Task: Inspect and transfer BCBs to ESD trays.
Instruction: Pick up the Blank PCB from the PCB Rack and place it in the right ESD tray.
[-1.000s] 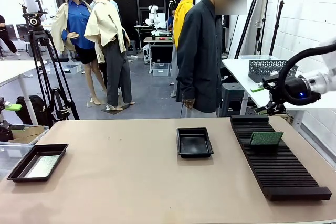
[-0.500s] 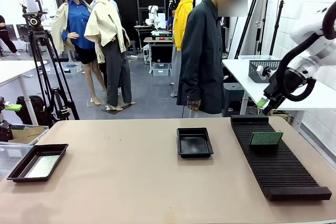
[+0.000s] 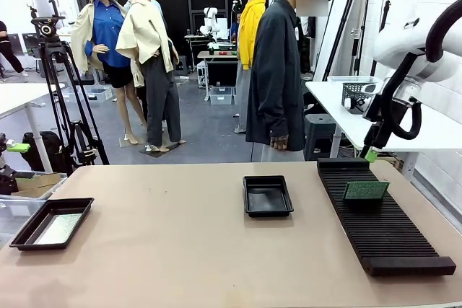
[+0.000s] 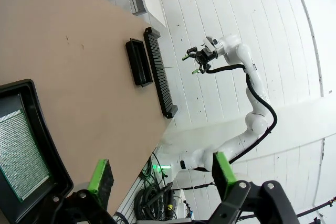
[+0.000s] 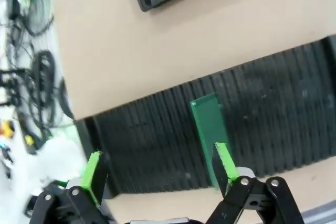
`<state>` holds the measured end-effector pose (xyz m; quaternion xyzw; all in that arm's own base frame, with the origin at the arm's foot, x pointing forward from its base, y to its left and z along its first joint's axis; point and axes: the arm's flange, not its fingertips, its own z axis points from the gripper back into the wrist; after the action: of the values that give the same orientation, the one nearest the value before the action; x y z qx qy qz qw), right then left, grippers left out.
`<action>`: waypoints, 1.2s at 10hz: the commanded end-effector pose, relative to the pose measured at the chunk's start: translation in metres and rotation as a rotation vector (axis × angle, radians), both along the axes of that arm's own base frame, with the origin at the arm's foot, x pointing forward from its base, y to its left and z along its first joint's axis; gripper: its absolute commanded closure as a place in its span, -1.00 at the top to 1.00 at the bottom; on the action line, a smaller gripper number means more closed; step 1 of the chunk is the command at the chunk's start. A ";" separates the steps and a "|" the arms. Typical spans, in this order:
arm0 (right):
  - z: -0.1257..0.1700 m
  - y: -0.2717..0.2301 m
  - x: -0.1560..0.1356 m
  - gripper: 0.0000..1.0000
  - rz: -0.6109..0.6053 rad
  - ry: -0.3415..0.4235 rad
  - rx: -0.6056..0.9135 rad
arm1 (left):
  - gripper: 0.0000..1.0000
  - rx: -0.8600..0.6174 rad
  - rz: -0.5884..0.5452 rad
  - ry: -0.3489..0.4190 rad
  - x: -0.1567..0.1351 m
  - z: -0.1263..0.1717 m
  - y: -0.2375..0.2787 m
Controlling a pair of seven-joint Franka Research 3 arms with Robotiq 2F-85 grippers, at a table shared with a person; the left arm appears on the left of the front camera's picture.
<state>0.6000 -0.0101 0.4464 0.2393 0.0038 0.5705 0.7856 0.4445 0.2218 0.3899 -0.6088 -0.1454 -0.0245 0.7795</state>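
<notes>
The right arm is made of glossy white rounded links, and a thick black cable runs alongside them. The right gripper and the left gripper are of the same make, with black angular finger links, pale round pins at the joints and bright green pads on the tips. The person wears a dark grey, long-sleeved collared jacket.

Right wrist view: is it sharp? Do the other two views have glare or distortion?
Right wrist view: blurred, so the rack and the board look soft. Left wrist view: sharp, but rolled and wide-angle, so the table stands slanted. Front view: sharp, with a faint shine on the middle tray.
</notes>
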 end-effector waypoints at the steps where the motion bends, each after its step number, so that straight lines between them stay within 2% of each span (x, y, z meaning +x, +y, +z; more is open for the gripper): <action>1: -0.005 0.007 -0.002 1.00 0.113 -0.140 -0.051 | 1.00 0.017 -0.005 0.002 -0.002 0.002 0.001; 4: -0.007 0.022 0.001 1.00 0.220 -0.238 -0.215 | 1.00 0.017 -0.005 0.002 -0.002 0.002 0.001; 6: -0.007 0.030 0.006 1.00 0.268 -0.252 -0.248 | 1.00 0.017 -0.005 0.002 -0.002 0.002 0.001; 9: -0.026 0.034 -0.008 1.00 0.241 -0.305 -0.252 | 1.00 0.017 -0.005 0.002 -0.002 0.002 0.001; 12: -0.048 0.029 -0.023 1.00 0.196 -0.300 -0.291 | 1.00 0.017 -0.005 0.002 -0.002 0.002 0.001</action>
<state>0.5901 0.0205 0.4044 0.0541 -0.0100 0.6777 0.7333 0.4445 0.2217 0.3898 -0.6088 -0.1453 -0.0245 0.7795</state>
